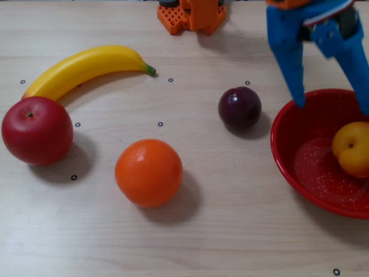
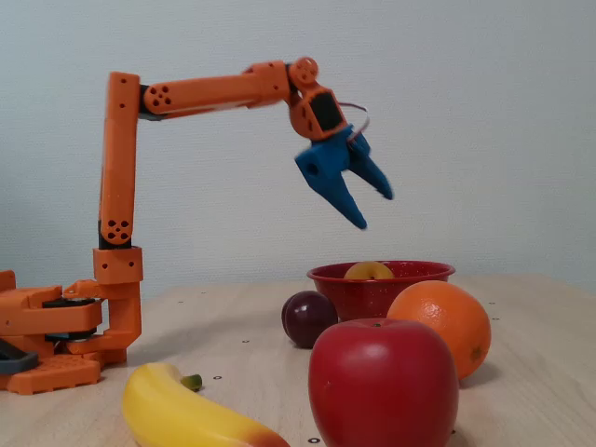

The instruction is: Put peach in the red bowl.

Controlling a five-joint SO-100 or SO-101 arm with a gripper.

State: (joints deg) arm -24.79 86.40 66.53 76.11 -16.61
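The peach (image 1: pixel 353 148) lies inside the red bowl (image 1: pixel 311 173) near its right side, free of the gripper. From the side, only the top of the peach (image 2: pixel 369 271) shows above the rim of the red bowl (image 2: pixel 372 291). My blue gripper (image 1: pixel 331 107) is open and empty, its two fingers spread wide above the bowl's far rim. Seen from the side, the gripper (image 2: pixel 374 210) hangs well above the bowl, clear of the fruit.
An orange (image 1: pixel 149 172), a dark plum (image 1: pixel 239 107), a red apple (image 1: pixel 37 130) and a banana (image 1: pixel 86 67) lie on the wooden table left of the bowl. The arm's orange base (image 1: pixel 191 15) stands at the far edge.
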